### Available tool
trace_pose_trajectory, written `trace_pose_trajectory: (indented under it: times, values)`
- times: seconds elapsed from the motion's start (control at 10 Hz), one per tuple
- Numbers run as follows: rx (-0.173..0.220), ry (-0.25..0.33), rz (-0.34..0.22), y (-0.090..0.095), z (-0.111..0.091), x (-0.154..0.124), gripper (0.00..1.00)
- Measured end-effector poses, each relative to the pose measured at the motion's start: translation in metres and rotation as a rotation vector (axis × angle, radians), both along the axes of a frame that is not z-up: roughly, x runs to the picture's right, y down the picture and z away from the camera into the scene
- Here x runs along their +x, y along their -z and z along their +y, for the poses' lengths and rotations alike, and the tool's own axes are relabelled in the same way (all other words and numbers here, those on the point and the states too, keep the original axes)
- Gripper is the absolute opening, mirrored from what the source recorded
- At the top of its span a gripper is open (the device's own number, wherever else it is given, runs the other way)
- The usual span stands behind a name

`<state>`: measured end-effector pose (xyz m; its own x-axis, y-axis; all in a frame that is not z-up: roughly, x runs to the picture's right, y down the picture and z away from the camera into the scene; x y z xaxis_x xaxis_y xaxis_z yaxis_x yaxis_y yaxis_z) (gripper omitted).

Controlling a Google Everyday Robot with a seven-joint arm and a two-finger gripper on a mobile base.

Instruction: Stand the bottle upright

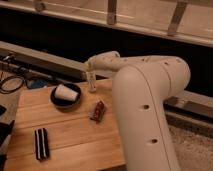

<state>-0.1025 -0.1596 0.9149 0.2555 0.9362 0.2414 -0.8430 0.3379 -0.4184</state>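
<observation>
One each: bottle (92, 84), cup (68, 92), bowl (54, 100), packet (98, 111), striped block (41, 143), and end effector (88, 64) at the bottle's top.

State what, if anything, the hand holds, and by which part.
The hand is at the top of the bottle, by the far edge of the table; a hold cannot be told.

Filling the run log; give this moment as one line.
gripper: at the bottle, far table edge | bottle: roughly upright | white cup: in dark bowl
</observation>
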Motion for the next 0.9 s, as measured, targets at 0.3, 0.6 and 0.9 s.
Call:
trace_pose_trajectory:
  times: [0.3,0.6,0.9]
  values:
    - [0.006,-0.003,-0.009,0.0012,0.0001,-0.0018,0.48]
    - [0.020,0.000,-0.012,0.0015,-0.0037,-0.0026,0.22]
    - [0.017,0.017,-0.010,-0.0004,-0.0034,-0.0054,0.01]
